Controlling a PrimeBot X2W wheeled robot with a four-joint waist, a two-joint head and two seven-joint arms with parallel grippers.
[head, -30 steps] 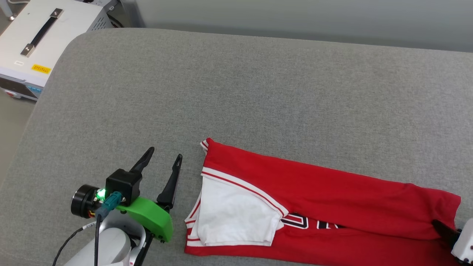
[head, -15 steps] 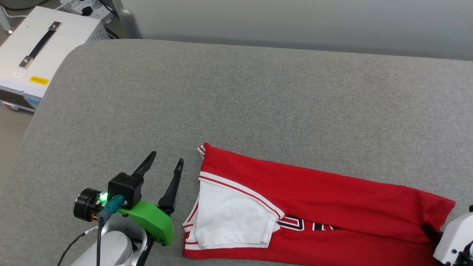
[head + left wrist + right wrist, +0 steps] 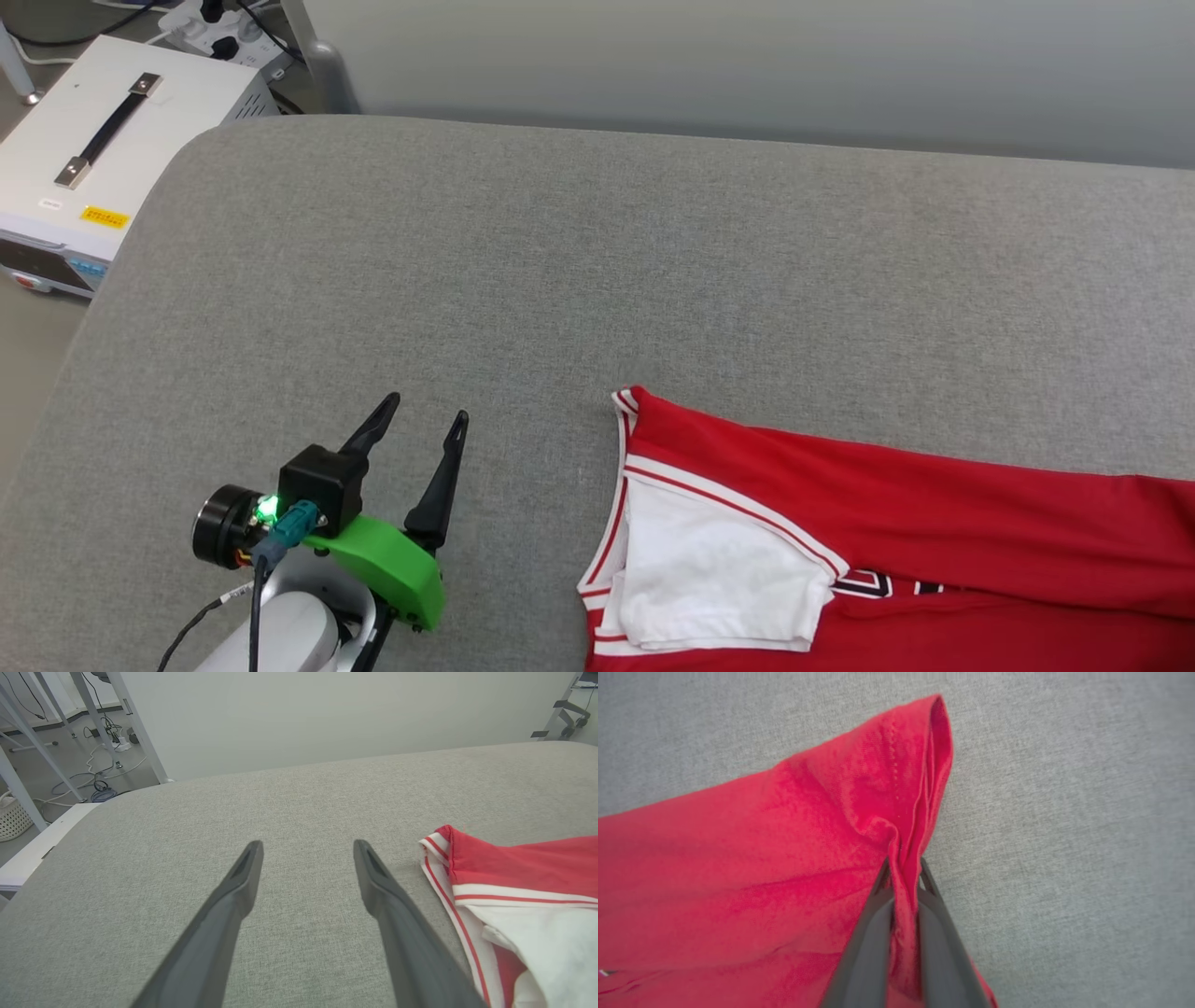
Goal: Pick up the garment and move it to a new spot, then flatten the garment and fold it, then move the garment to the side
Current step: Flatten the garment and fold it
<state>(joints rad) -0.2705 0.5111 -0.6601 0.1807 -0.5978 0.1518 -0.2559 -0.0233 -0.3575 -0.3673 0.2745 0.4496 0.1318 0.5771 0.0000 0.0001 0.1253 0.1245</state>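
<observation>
Head view takes in the tabletop [image 3: 560,233] from its rounded far-left corner, beside which a white case [image 3: 103,121] with a black handle sits lower down. Near the front edge, left of centre, the left gripper [image 3: 426,409] hovers with its fingers spread wide, holding nothing. To its right, apart from it, lies the garment [image 3: 934,523], a long red band along the front edge. Its striped trim and white sleeve are at the left end, the black lettering is partly covered, and its right end runs past the frame. The left wrist view looks along the left gripper [image 3: 307,846] over bare grey fabric, and shows a clear strip between the right finger and the garment [image 3: 514,868]. The right wrist view supplies the grip. The right gripper [image 3: 903,868] is pressed together on a bunched ridge of the red hem, and the garment [image 3: 784,858] rises to it in a taut peak near a stitched corner. The step in hand seems to be moving the garment by that one end. From these angles, which stage of moving it is may not be settled, though the lengthwise doubling suggests the last one, to the side. The next move calls for a low, steady pull toward the right edge, so the folded layers slide together without splaying, and the pinch must hold.
</observation>
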